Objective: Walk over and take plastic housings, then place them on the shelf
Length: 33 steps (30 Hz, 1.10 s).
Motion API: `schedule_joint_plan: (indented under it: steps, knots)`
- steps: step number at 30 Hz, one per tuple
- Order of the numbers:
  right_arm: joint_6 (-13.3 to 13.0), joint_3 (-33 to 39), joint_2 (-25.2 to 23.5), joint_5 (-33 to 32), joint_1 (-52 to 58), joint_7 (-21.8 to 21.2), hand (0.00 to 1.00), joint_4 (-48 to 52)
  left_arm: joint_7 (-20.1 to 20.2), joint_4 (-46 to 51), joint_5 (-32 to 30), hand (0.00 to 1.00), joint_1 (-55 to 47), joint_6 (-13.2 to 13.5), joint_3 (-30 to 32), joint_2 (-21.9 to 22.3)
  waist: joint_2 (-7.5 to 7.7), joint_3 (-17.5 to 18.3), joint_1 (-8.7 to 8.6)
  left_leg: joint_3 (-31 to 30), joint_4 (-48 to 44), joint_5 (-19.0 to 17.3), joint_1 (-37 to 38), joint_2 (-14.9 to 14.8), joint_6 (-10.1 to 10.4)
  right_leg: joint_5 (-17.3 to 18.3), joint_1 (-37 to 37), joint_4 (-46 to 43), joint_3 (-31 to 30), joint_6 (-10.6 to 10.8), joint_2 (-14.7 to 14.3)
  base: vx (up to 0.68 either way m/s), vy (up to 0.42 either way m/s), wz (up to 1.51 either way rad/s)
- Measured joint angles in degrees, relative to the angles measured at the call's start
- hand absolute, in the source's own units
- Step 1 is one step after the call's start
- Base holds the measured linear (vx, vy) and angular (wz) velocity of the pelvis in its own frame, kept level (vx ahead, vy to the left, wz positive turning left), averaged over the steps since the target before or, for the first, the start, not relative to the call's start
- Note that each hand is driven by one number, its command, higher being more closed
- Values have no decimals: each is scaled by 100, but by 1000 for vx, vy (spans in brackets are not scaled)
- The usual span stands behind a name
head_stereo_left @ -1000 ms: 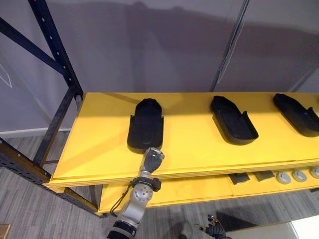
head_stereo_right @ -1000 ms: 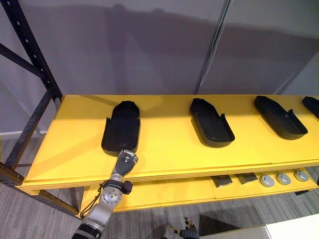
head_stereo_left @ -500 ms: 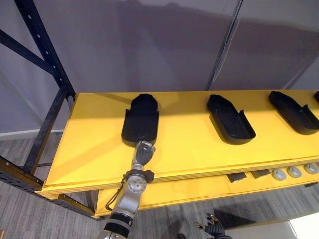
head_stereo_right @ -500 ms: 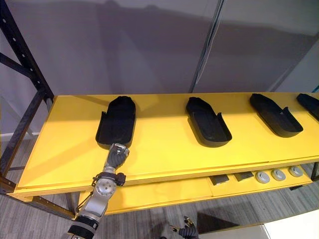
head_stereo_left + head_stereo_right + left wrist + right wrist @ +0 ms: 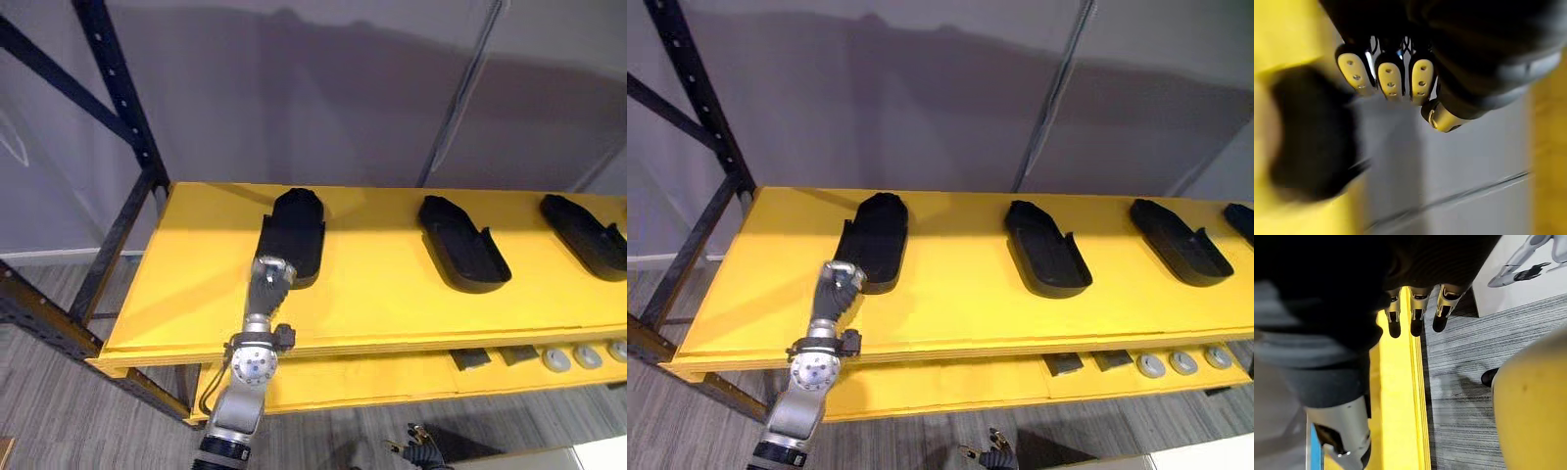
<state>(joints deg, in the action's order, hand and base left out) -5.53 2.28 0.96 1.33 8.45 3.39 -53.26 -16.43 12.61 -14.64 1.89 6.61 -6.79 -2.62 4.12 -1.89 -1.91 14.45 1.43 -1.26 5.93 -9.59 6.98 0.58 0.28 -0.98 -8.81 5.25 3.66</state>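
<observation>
Several black plastic housings lie in a row on the yellow shelf board [image 5: 392, 304]: the left one [image 5: 296, 235], the middle one [image 5: 462, 257], another further right [image 5: 588, 230]. My left hand [image 5: 267, 279] reaches over the board's front edge and sits at the near left corner of the left housing. In the left wrist view its fingers [image 5: 1391, 78] are curled with nothing in them, and the housing [image 5: 1308, 142] lies just past them. My right hand [image 5: 1414, 316] hangs low beside the shelf, fingers relaxed and empty.
A lower yellow shelf holds small grey round parts [image 5: 588, 354] and dark blocks [image 5: 473, 358]. A black steel upright and brace [image 5: 122, 98] stand at the shelf's left end. A grey wall closes the back. Wood-look floor lies below.
The camera has shifted. My left hand has moved forward and to the left, from just in front of the left housing to its near left corner.
</observation>
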Motion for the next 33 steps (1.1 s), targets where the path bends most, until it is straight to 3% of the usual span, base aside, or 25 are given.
schedule_joint_plan:
  steps: [6, 7, 10, 13, 16, 17, 22, 28, 33]
  knots:
    - [-4, -1, 4, 0, 26, -3, 0, -36, -544, 1175, 375, 100, -794, 401, 1345, 11, -12, -30, 198, -218, -341, -184, -80, -16, -19, 175, 130, -169, 185, -10, 32, 7, -3, 18]
    - [-12, 0, 2, 1, 45, -1, 0, -37, -670, 1178, 443, 100, -1010, 396, 1633, 31, -42, -49, 298, -234, -416, -234, -76, -25, -14, 207, 169, -192, 208, -3, 34, -4, 6, 14]
    - [-12, -1, -33, 29, 57, 2, 0, -28, -830, 1237, 575, 100, -1530, 390, 2150, 166, -22, -37, 318, -371, -476, -253, -139, -17, -16, 283, 186, -284, 354, 9, 64, 1, -3, 25]
    - [17, -14, -68, 162, 109, 1, 0, 38, -805, 1156, 900, 100, -2146, 319, 2594, 351, -15, -38, 455, -464, -605, -311, -236, -28, -24, 291, 202, -291, 478, 0, 73, -7, 3, 14]
    - [60, -86, -48, 251, 146, -5, 0, 122, -677, 447, 1181, 100, -2306, 166, 2932, 494, -40, -52, 520, -487, -801, -420, -265, -47, -29, 303, 277, -294, 493, -17, 71, -29, 10, 4]
    - [84, -136, -34, 251, 169, -8, 0, 155, -567, 118, 1251, 0, -2327, 90, 3029, 514, -45, -47, 557, -478, -855, -486, -265, -57, -62, 318, 293, -305, 489, -22, 69, -52, 14, -4]
    - [213, -259, -20, 364, 312, -62, 0, 541, -71, -1786, 1270, 0, -2530, -486, 3349, 530, -48, -47, 569, -361, -1057, -637, -264, -75, -80, 379, 258, -432, 432, -25, 84, -31, 21, -10]
    - [262, -295, 9, 377, 314, -120, 0, 548, 414, -3947, 1267, 0, -2225, -628, 3232, 413, -80, -30, 561, -338, -1062, -633, -264, -48, -59, 393, 239, -439, 449, -19, 118, 1, 2, -1]
    - [261, -106, 61, 375, 310, -106, 0, 512, 564, -4764, 1136, 0, -2008, -590, 3008, 434, -211, 23, 554, -300, -842, -510, -220, -16, -22, 392, 154, -434, 440, -18, 129, 3, 4, -3]
